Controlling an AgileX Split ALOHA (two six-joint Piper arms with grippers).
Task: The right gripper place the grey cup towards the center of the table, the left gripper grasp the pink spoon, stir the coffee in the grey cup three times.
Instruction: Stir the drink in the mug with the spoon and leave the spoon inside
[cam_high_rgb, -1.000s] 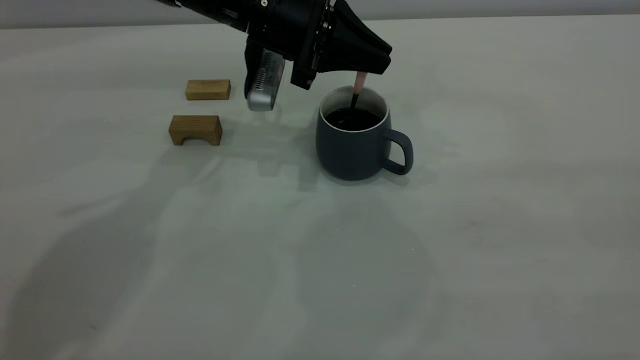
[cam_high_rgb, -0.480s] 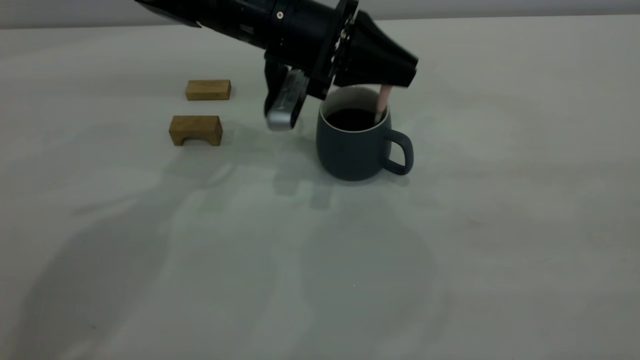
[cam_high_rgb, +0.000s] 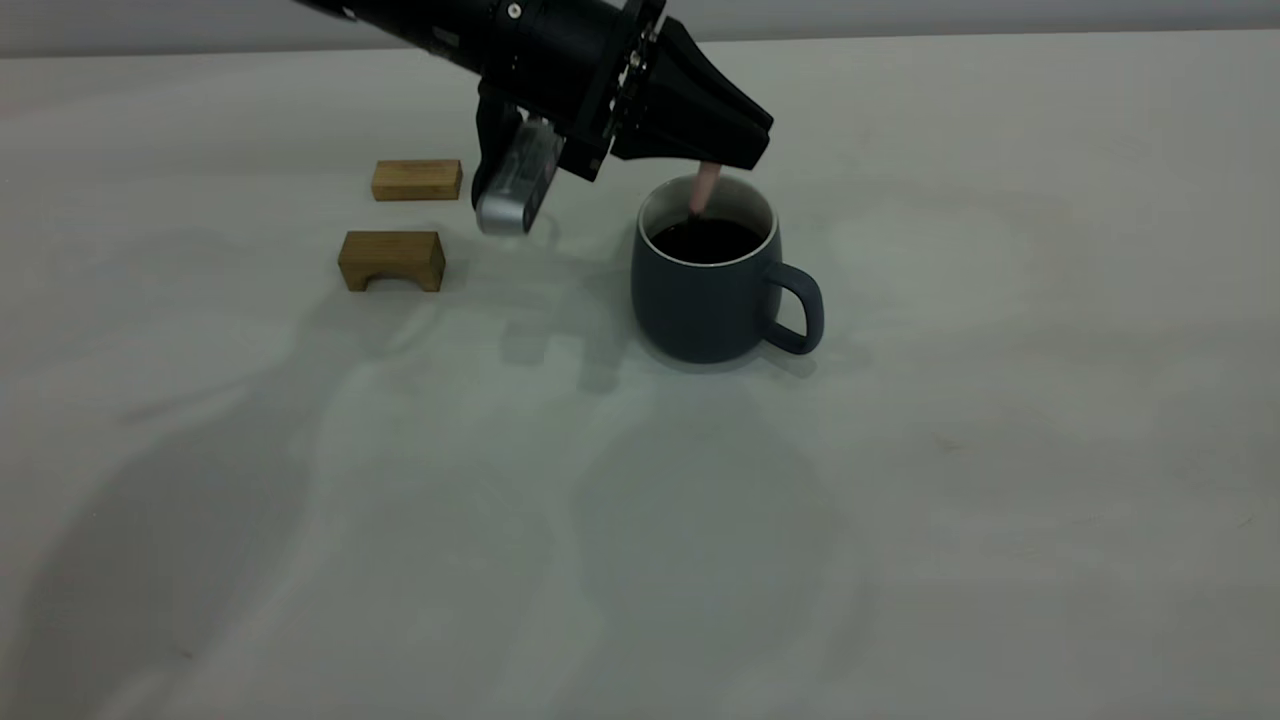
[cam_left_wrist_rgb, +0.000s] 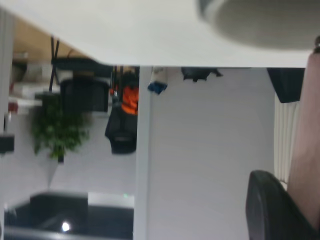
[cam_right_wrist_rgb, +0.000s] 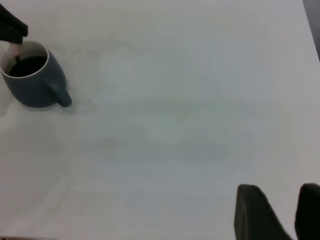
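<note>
The grey cup (cam_high_rgb: 700, 300) stands upright near the middle of the table (cam_high_rgb: 900, 500), its handle pointing right. Dark coffee (cam_high_rgb: 706, 240) fills it. My left gripper (cam_high_rgb: 735, 152) hangs just over the cup's far rim, shut on the pink spoon (cam_high_rgb: 704, 187). The spoon's handle slants down into the cup and its bowl is hidden in the coffee. In the left wrist view the pink handle (cam_left_wrist_rgb: 307, 150) lies against one dark finger (cam_left_wrist_rgb: 270, 210). My right gripper (cam_right_wrist_rgb: 295, 220) is partly open and holds nothing. It hovers far from the cup (cam_right_wrist_rgb: 35, 82), outside the exterior view.
Two tan wooden blocks lie left of the cup: a flat one (cam_high_rgb: 416, 180) and an arch-shaped one (cam_high_rgb: 391, 260). The left arm's wrist camera (cam_high_rgb: 510, 190) hangs low between the blocks and the cup. Bare table stretches in front and to the right.
The left gripper swung the spoon from the cup's back to the handle side, then back to about where it started. The cup barely moved.
</note>
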